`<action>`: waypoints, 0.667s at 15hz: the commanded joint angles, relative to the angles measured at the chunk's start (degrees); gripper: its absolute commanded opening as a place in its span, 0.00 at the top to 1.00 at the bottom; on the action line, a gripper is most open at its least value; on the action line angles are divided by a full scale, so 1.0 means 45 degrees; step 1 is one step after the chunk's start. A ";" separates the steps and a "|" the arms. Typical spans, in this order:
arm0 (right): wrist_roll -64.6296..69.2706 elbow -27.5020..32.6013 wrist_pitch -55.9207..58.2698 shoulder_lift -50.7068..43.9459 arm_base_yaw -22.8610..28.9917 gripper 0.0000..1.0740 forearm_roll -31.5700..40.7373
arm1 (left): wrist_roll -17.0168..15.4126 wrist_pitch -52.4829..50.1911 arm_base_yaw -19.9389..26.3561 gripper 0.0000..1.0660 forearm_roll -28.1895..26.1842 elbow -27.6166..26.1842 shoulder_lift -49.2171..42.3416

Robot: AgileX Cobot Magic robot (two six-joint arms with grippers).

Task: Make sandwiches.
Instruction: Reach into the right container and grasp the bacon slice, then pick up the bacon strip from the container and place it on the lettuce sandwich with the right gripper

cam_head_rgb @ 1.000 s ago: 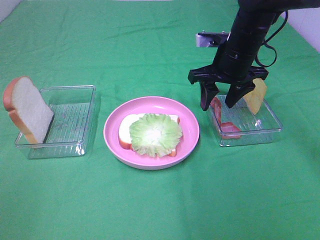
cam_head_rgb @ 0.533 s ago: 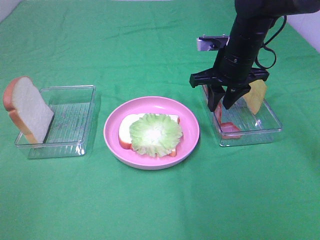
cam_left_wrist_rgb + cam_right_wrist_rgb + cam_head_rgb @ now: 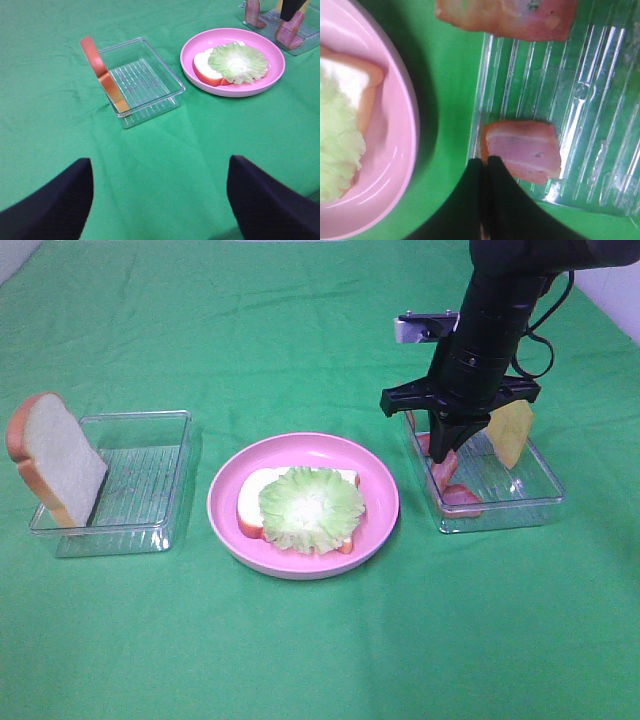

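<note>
On the pink plate (image 3: 225, 480) lies a bread slice (image 3: 250, 502) topped with a ruffled lettuce leaf (image 3: 311, 505). A second bread slice (image 3: 55, 455) leans upright on the left clear tray (image 3: 135, 417). My right gripper (image 3: 443, 455) reaches down into the right clear tray (image 3: 520, 495), shut on a standing bacon strip (image 3: 441, 472). Another bacon strip (image 3: 462, 496) lies in that tray's near corner, and the yellow cheese (image 3: 510, 430) leans at its far side. My left gripper (image 3: 160, 200) hovers open over bare cloth with nothing between its fingers.
Green cloth covers the whole table. In the right wrist view the shut gripper (image 3: 484, 165) sits at the tray's edge beside a flat bacon strip (image 3: 522, 150), with the plate rim (image 3: 405, 110) close by.
My right gripper's fingers have closed from wide open to shut on the bacon strip in the right tray. The arm barely moved. Bread, lettuce and plate stayed put.
</note>
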 commanded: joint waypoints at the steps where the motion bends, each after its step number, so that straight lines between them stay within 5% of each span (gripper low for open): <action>1: 0.0038 -0.0051 0.0280 -0.0713 -0.0013 1.00 -0.0115 | 0.0000 -0.0051 -0.0064 0.33 0.0076 0.0013 -0.0267; 7: 0.0076 -0.0051 0.1095 -0.3285 0.0000 1.00 0.0713 | 0.0000 -0.0051 -0.0064 0.33 0.0076 0.0013 -0.0267; 10: -0.0420 -0.0025 0.0993 -0.3973 0.0025 1.00 0.2992 | 0.0000 -0.0051 -0.0064 0.33 0.0076 0.0013 -0.0267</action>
